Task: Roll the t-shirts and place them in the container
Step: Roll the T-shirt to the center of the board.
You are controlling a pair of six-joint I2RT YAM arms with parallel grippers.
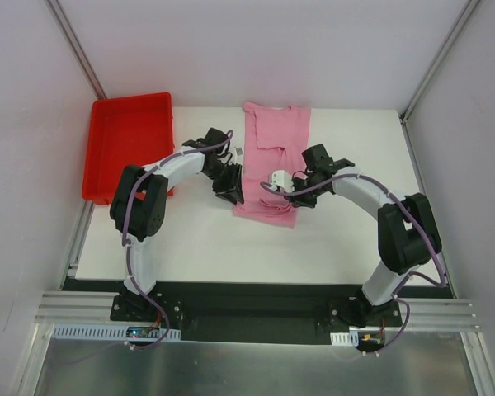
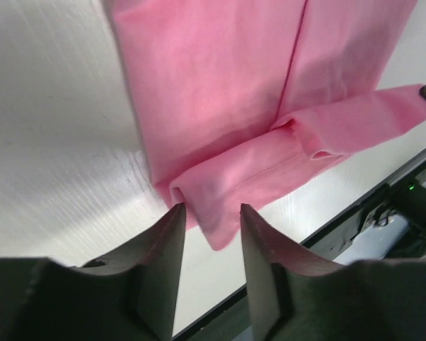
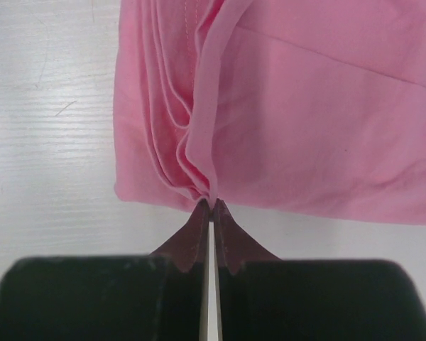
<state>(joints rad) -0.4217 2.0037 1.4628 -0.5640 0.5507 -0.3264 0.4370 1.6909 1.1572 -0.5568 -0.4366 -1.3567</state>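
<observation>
The light-pink t-shirt (image 1: 278,128) lies folded into a long narrow strip down the middle of the white table, with its near end turned up in a loose fold. My left gripper (image 1: 231,191) is at the strip's near left corner. In the left wrist view it (image 2: 213,207) is open, and the folded corner of the t-shirt (image 2: 220,85) hangs between its fingertips. My right gripper (image 1: 274,185) is over the strip's near right part. In the right wrist view it (image 3: 213,203) is shut on a gathered pinch of the t-shirt's (image 3: 305,106) edge.
A red plastic tray (image 1: 128,140) stands at the back left of the table, beside the left arm's elbow. The table's near edge and a black rail (image 2: 383,206) lie just beyond the t-shirt's folded end. White walls enclose the table.
</observation>
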